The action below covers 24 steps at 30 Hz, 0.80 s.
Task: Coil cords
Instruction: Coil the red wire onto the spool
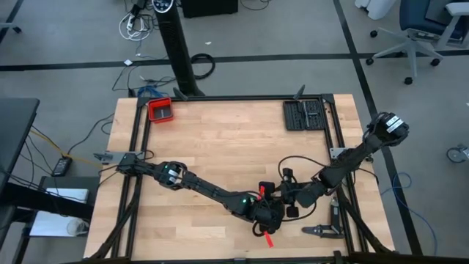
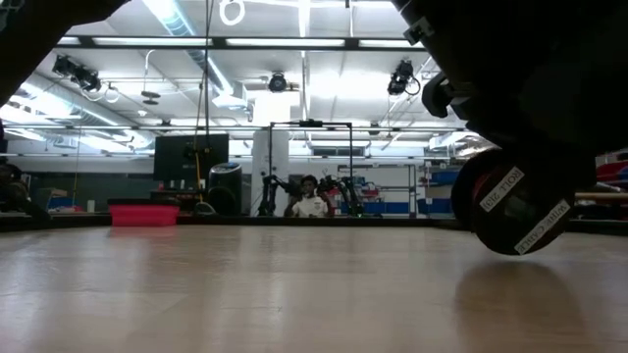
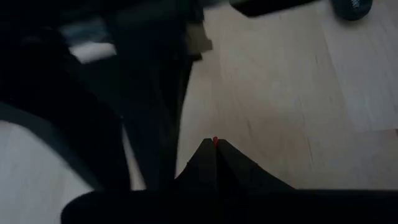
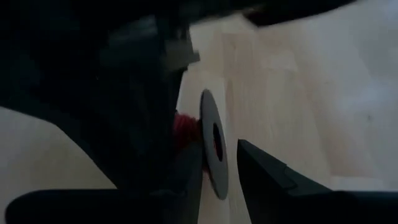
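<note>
Both meet mid-table: left gripper (image 3: 214, 149) pinched tight on the red cord (image 3: 215, 140); right gripper (image 4: 217, 163) gapes around a spool flange (image 4: 213, 144).

high view: straight down over the whole counter (image 1: 220, 147). low view: at counter height, level, facing the room behind. both wrist views: very close to the wood, past own fingers (image 3: 214, 163). all four share the counter.
</note>
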{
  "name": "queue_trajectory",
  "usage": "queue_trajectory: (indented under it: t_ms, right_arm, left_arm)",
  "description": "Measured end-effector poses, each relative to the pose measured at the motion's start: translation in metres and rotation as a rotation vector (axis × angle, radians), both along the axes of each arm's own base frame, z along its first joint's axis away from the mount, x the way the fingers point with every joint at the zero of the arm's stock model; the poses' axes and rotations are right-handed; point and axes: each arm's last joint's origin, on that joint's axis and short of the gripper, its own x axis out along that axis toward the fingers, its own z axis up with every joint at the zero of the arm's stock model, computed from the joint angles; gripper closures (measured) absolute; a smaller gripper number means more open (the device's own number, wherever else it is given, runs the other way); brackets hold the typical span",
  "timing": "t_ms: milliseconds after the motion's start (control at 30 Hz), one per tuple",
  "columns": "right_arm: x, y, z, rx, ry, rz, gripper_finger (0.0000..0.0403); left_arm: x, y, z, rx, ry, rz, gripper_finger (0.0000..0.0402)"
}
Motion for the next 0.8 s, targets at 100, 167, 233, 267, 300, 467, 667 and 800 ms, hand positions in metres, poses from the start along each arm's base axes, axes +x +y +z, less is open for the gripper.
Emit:
queue_trajectory:
  t_ms: [100,167,233,267,300,467,667,800]
  right_arm:
    - [0.003,0.002,-0.012,-0.004,-0.001,-0.001,0.0305]
    - [0.003,0.005,-0.013,-0.012,-0.021,0.013,0.0307]
    - [0.003,0.005,-0.012,-0.019,-0.027,0.021,0.0311]
    - [0.004,0.005,-0.012,-0.018,-0.027,0.020,0.0315]
    - [0.004,0.004,-0.012,-0.019,-0.026,0.017,0.0320]
    - [0.004,0.003,-0.014,-0.047,-0.012,0.025,0.0389]
    - [0.004,0.003,-0.015,-0.049,-0.006,0.021,0.0399]
    - [0.004,0.002,-0.016,-0.046,-0.002,0.014,0.0400]
  left_arm:
    - [0.000,0.000,0.000,-0.001,0.006,-0.001,0.0401]
    - [0.000,0.000,0.000,-0.003,0.006,0.001,0.0401]
    - [-0.001,-0.001,0.000,-0.003,0.005,0.000,0.0401]
    - [-0.001,-0.001,0.000,-0.005,0.004,0.002,0.0401]
    - [-0.001,0.000,0.000,-0.006,0.003,0.007,0.0401]
    - [-0.001,0.001,-0.001,-0.010,0.010,0.018,0.0401]
    - [-0.001,0.001,-0.001,-0.030,0.003,0.041,0.0372]
    - [-0.001,0.001,0.000,-0.035,-0.021,0.075,0.0312]
